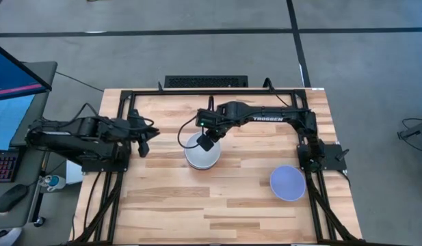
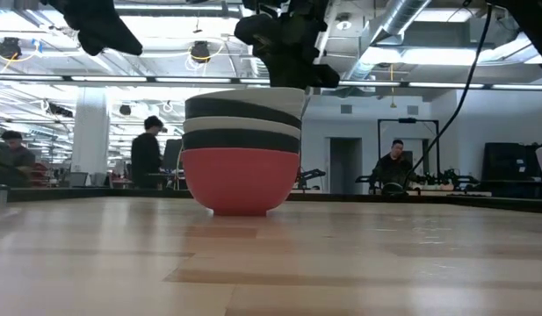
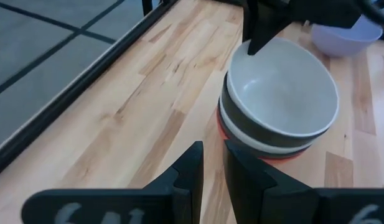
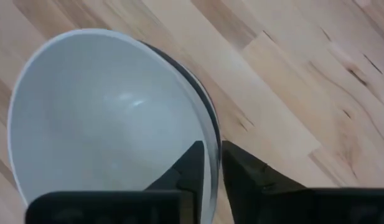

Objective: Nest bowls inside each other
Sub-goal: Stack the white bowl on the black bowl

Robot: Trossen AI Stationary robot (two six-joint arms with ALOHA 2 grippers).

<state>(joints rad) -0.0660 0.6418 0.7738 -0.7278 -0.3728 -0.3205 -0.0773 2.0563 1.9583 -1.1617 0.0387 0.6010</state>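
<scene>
The stack of bowls [image 1: 202,152] stands near the middle of the counter [image 1: 169,198]. From the low view I can count it: a red bowl [image 2: 240,180] at the bottom, then a black one, a white one, a black one, and a white bowl [image 3: 282,87] on top. The top bowl looks a little tilted, one side of its rim sitting higher than the other.

My right fingers [image 4: 211,163] are at the rim of this top white bowl, one finger inside and one outside, with only a narrow gap between them, so they pinch the rim.

The lavender-blue bowl [image 1: 287,182] sits alone on the counter, well apart from the stack, toward the right side.

My left fingers [image 3: 213,163] are pressed nearly together and hold nothing; they hang above the counter at its left edge, pointing toward the stack.
</scene>
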